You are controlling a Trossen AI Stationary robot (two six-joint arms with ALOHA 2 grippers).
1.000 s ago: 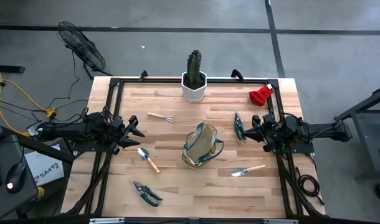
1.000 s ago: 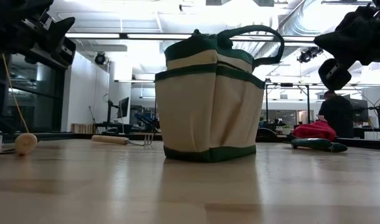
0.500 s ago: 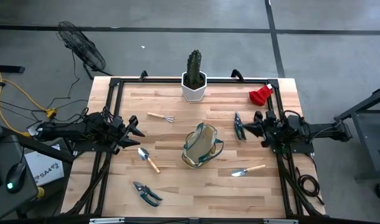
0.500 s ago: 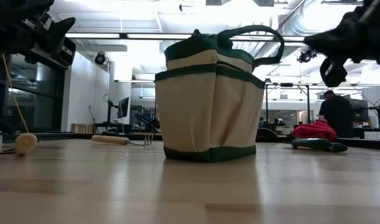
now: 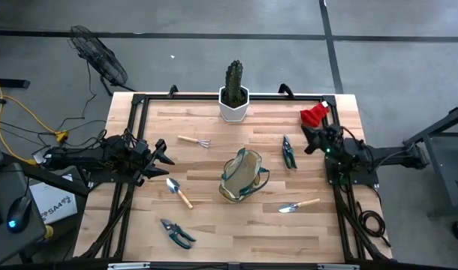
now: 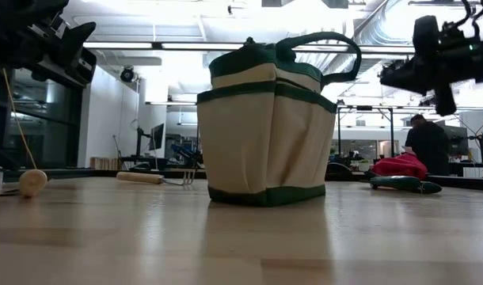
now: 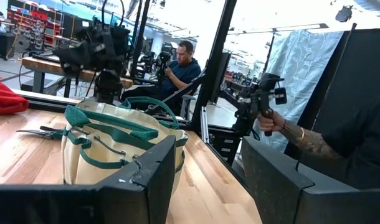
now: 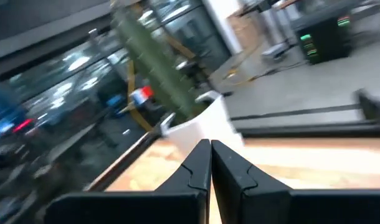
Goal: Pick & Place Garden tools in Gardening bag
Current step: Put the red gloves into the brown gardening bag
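The gardening bag (image 5: 242, 177) is positioned upright near the centre of the table (image 5: 214, 225), mouth open, loop handles raised. The right gripper (image 5: 307, 136) is held above the table's right side, close beside the red glove (image 5: 314, 114) at the far right corner; its fingers (image 8: 196, 167) are pressed together and nothing is pinched. The left gripper (image 5: 164, 153) is held over the left edge with its fingers (image 7: 160, 165) spread and empty. One trowel (image 5: 178, 192) is located left of the bag, a second trowel (image 5: 298, 205) to the bag's near right. The mini rake (image 5: 193, 141) is located toward the far left. One pair of pruning shears (image 5: 176, 232) is found at the near left, another pair of shears (image 5: 287, 151) between the bag and the right gripper. A cactus in a white pot (image 5: 233, 97) is stationed at the far edge.
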